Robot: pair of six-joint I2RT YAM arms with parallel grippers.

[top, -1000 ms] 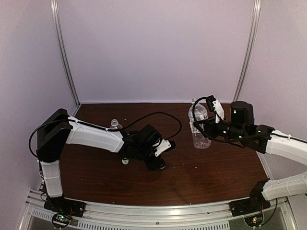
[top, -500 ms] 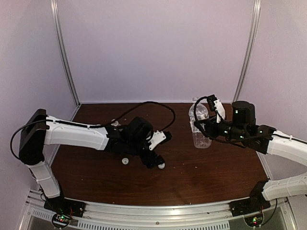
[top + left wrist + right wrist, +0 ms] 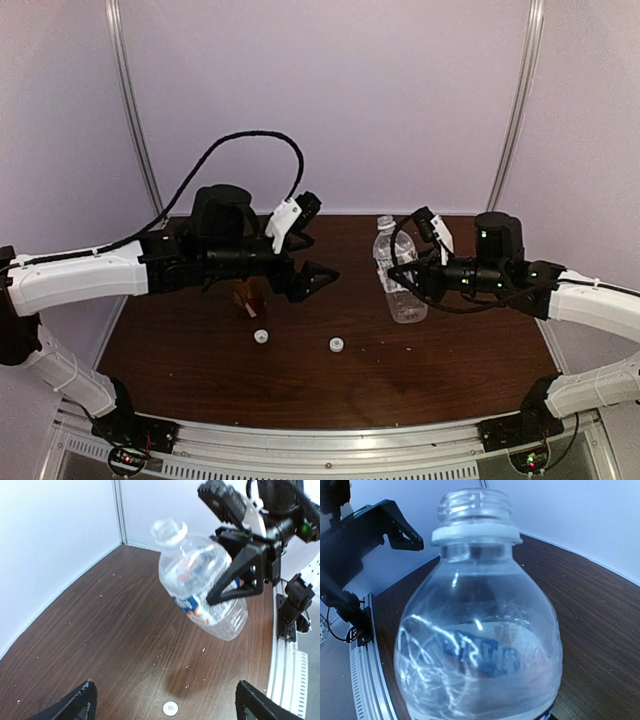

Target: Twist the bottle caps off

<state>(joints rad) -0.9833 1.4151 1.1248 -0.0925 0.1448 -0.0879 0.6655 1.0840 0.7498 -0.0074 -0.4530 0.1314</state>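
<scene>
bottles: two, a clear bottle [image 3: 403,305] and an amber bottle [image 3: 247,298]
white caps: two, one cap [image 3: 337,345] and another cap [image 3: 261,337], both left of the clear bottle
robot arms: two, left arm [image 3: 85,280], right arm [image 3: 595,305]

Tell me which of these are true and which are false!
1. The clear bottle has its cap on. False: its neck is bare, with the threads showing.
2. Two white caps lie on the table. True.
3. The left jaws hold a cap. False: they are wide open and empty, up above the table.
4. The right jaws grip the clear bottle. True, as far as the views show: one finger lies across its side.
</scene>
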